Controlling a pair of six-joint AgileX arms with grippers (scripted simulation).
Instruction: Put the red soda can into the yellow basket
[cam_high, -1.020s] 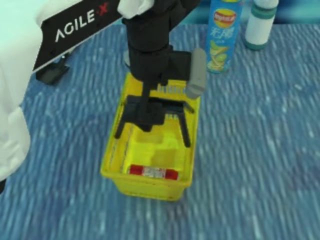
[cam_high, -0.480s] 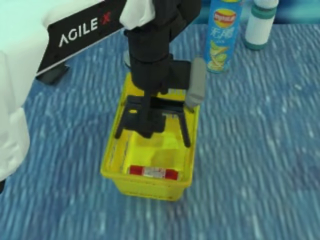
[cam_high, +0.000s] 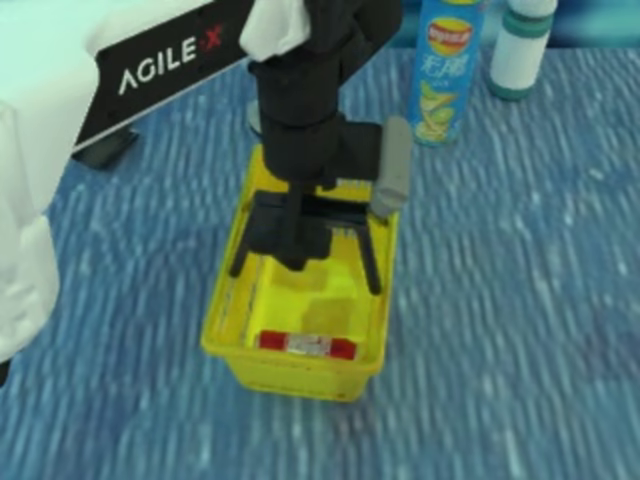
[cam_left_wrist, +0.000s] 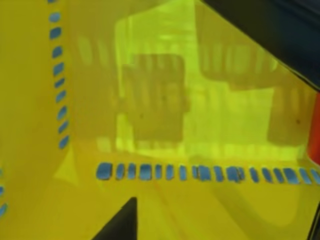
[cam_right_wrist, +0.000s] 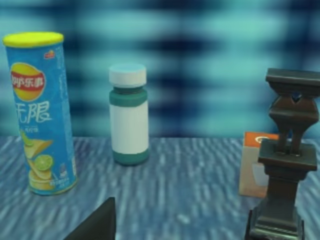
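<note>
- As the red soda can (cam_high: 307, 345) lay inside the yellow basket (cam_high: 226, 310), the left gripper (cam_high: 300, 262) was seen spread above it, empty
- A straight upward withdrawal, clear of the black handles (cam_high: 368, 255), was judged best

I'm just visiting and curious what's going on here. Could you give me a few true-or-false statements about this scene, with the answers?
1. The red soda can lies on its side inside the yellow basket. True.
2. The left gripper hangs over the basket. True.
3. The blue chips tube lies in the basket. False: it stands on the table beyond it.
4. The white and green bottle has tipped over. False: it stands upright.
</note>
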